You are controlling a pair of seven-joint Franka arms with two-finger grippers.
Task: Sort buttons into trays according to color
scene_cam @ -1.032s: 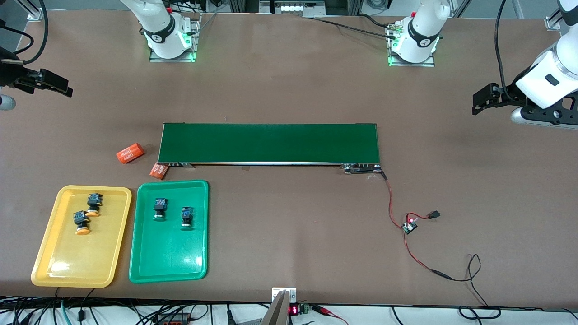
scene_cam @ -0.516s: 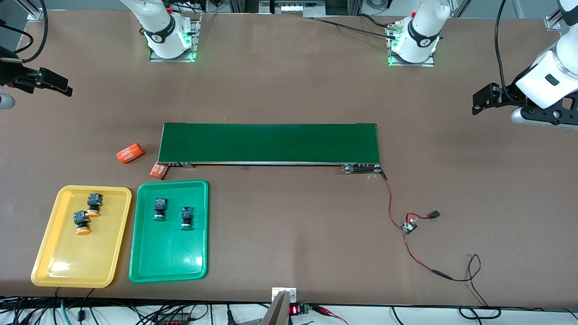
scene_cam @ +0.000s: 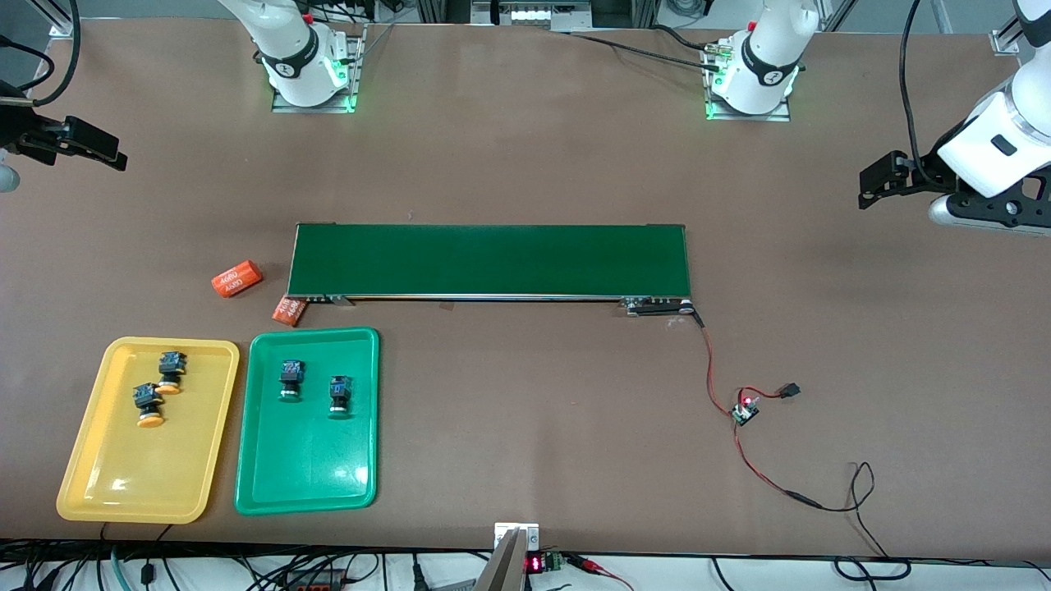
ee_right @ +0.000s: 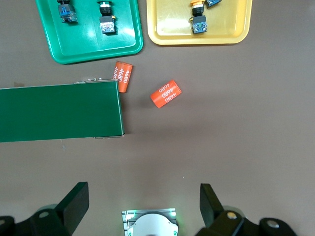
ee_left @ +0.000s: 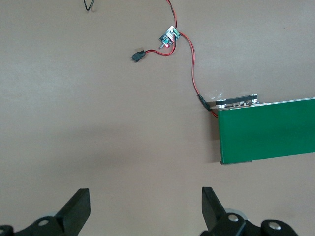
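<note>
Both arms are glossy white with rounded shells. Each base (scene_cam: 308,61) stands on a square metal plate bolted to the table, wears a black ring with a small round white mark, and glows green at its foot; the second base (scene_cam: 759,70) has black cables running to it. The left arm's wrist (scene_cam: 989,148) is white with a dark oblong inset, ending in a black angular mount with a silver cylinder beneath and a black cable looping above. The left gripper (ee_left: 145,209) has matte black, wedge-shaped fingers (ee_left: 76,209) with round screw holes near the roots. The right gripper (ee_right: 142,206) looks the same, black and blunt-tipped.
</note>
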